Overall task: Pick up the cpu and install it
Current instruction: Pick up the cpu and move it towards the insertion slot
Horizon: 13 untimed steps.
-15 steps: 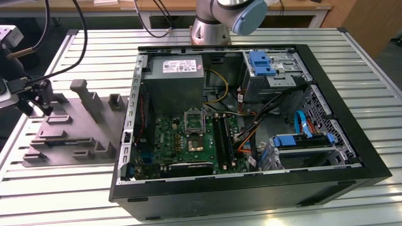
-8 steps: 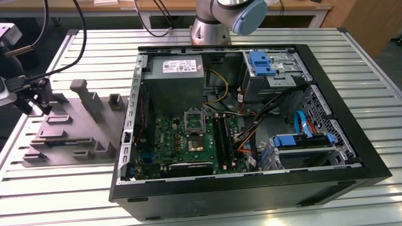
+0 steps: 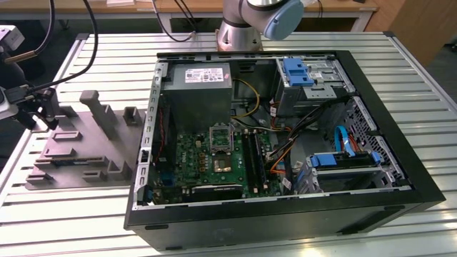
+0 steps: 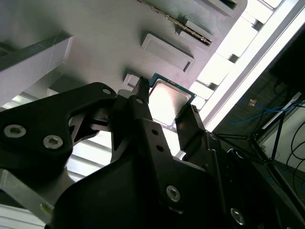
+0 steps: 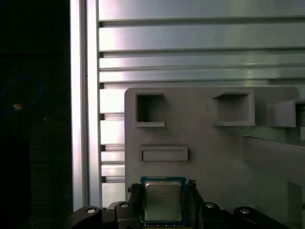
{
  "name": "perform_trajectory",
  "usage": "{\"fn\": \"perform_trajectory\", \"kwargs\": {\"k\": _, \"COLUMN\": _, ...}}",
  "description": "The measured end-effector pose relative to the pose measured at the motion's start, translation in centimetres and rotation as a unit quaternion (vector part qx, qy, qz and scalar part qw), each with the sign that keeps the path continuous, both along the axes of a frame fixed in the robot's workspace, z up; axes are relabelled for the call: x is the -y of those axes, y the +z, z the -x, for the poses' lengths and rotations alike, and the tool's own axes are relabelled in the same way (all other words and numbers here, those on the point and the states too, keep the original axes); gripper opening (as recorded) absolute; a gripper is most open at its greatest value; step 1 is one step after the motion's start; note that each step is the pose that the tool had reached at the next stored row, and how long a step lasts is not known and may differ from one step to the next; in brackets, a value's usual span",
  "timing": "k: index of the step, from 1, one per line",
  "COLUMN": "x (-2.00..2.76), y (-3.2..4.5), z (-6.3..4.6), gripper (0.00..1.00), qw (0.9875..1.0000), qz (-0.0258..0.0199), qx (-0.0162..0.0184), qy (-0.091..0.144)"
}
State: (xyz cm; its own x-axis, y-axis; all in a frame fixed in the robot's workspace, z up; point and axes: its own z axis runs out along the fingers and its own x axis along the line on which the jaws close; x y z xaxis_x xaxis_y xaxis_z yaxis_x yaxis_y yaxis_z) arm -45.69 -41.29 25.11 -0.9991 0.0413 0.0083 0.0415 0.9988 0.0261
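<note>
At the exterior view's left we see the black two-fingered gripper (image 3: 34, 113) poised over the outer edge of a grey moulded plastic fixture plate (image 3: 78, 155) with raised blocks and pockets. The plate lies on a table of silvery slotted aluminium profiles (image 3: 71, 214). In both wrist views the cpu (image 5: 163, 201), a small flat square chip with a silvery metal top and a thin green rim, sits between the dark fingers (image 5: 134, 202). They press against two of its opposite edges, so we read the pincer as clenched on the chip. The chip is lifted clear of the plate beneath it. Just beyond it, the plate has a shallow rectangular recess (image 5: 163, 153). Moving right in the exterior view, a large black computer case (image 3: 286, 214) lies open on its side, well apart from the gripper. Inside we find a grey power supply box (image 3: 203, 96), a green motherboard (image 3: 196, 160) with a dark square socket (image 3: 218, 161) and, further right, a blue-handled drive cage (image 3: 343, 159). The arm's pale grey base (image 3: 246, 27) stands behind the case.
</note>
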Motion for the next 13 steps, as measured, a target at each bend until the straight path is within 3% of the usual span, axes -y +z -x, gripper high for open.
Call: {"fn": "perform_trajectory", "kwargs": {"k": 13, "x": 0.00, "y": 0.35, "z": 0.00, "gripper": 0.47, "qw": 1.0000, "qz": -0.0001, "qx": 0.0000, "qy": 0.000}}
